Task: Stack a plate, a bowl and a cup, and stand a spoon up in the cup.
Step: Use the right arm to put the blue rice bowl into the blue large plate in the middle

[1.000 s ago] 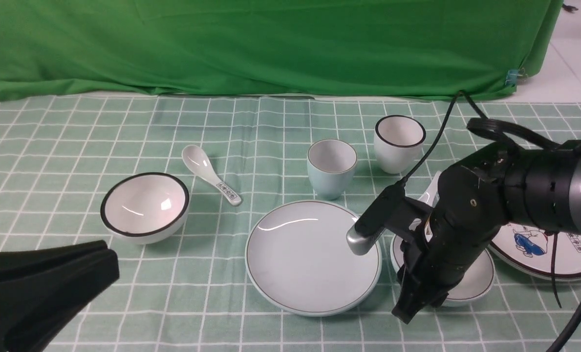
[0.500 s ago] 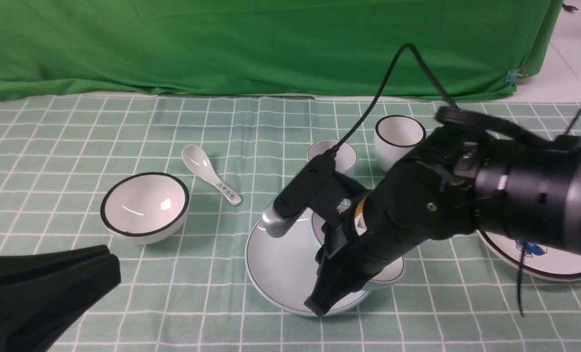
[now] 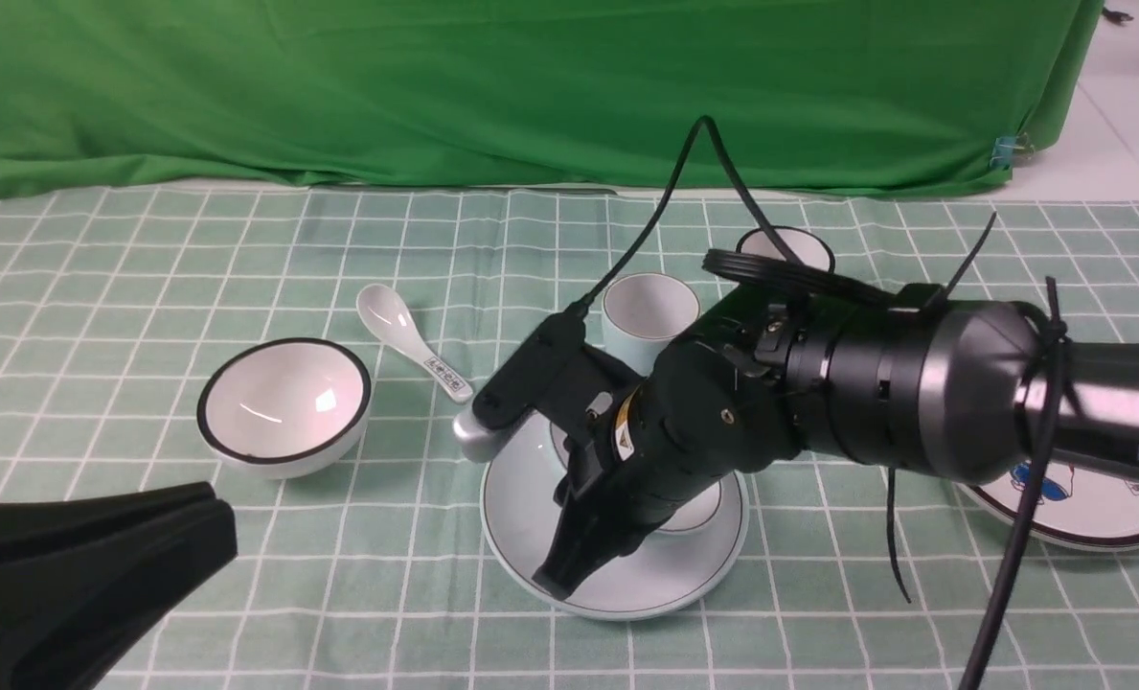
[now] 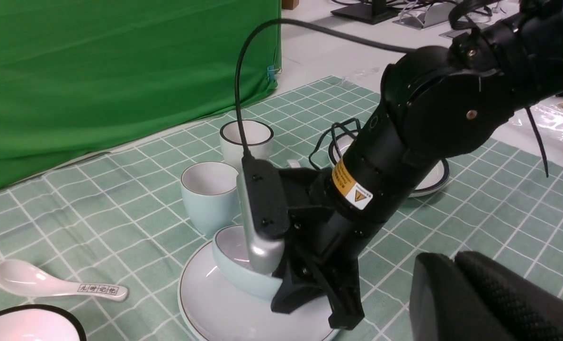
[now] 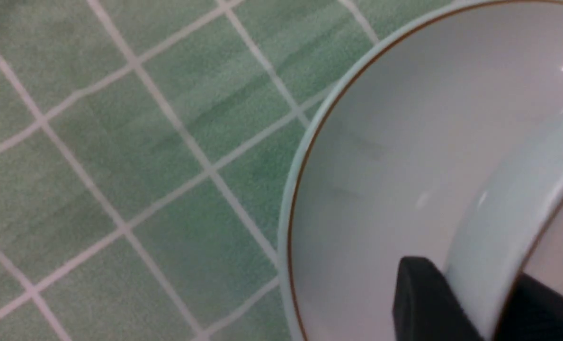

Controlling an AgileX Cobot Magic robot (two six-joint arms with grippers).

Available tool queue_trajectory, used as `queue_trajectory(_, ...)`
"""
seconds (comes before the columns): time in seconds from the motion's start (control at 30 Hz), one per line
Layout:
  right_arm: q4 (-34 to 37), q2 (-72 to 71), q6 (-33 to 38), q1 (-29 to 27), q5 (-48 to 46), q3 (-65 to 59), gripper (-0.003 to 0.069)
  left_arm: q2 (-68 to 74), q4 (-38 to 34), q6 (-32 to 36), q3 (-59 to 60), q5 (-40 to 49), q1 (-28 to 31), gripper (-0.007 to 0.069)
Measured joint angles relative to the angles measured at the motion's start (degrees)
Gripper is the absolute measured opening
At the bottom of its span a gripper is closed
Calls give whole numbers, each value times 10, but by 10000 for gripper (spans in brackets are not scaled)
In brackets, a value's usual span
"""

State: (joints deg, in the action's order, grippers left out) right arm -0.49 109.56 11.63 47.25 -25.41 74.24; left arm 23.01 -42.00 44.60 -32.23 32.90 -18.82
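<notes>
The pale blue-green plate (image 3: 531, 498) lies in the middle of the checked cloth. My right gripper (image 3: 569, 565) reaches over it and is shut on the wall of the shallow bowl (image 4: 236, 270), one finger (image 5: 423, 298) outside the rim and the other inside. The bowl hangs tilted low over the plate (image 5: 380, 142); I cannot tell whether they touch. Just behind the plate stands the handleless cup (image 3: 650, 311), empty and upright. The right arm hides most of a second spoon. My left gripper (image 3: 224, 522) rests shut and empty at the near left.
A black-rimmed white bowl (image 3: 284, 402) sits at the left, with a pattern-handled spoon (image 3: 414, 353) behind it. A black-rimmed white cup (image 3: 799, 244) stands behind the right arm. A cartoon plate (image 3: 1096, 503) lies at the right. A green curtain closes off the back.
My right arm has carried the bowl leftward from the cloth right of the plate to over the plate's middle. The left gripper has not moved.
</notes>
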Motion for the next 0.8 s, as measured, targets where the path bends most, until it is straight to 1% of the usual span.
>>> queue_trajectory(0.03,1,1,-2,0,0,-1,182,0,0,0,0,0,0,17)
queue_trajectory(0.1,5,5,-18,1,-10,-2,288,0,0,0,0,0,0,17)
queue_trajectory(0.17,5,5,-29,1,-16,-2,370,0,0,0,0,0,0,17)
queue_trajectory(0.2,5,4,-34,1,-18,-2,424,0,0,0,0,0,0,17)
queue_trajectory(0.27,5,4,-37,1,-23,-2,486,0,0,0,0,0,0,17)
queue_trajectory(0.33,5,4,-38,1,-27,-2,518,0,0,0,0,0,0,17)
queue_trajectory(0.43,5,4,-39,1,-33,-2,532,0,0,0,0,0,0,17)
queue_trajectory(0.7,5,-27,-44,1,-46,-1,536,0,0,1,0,1,0,17)
queue_trajectory(0.73,5,-34,-44,1,-52,1,536,0,0,2,0,1,0,17)
queue_trajectory(0.8,5,-69,-43,1,-95,30,517,0,0,2,0,1,0,17)
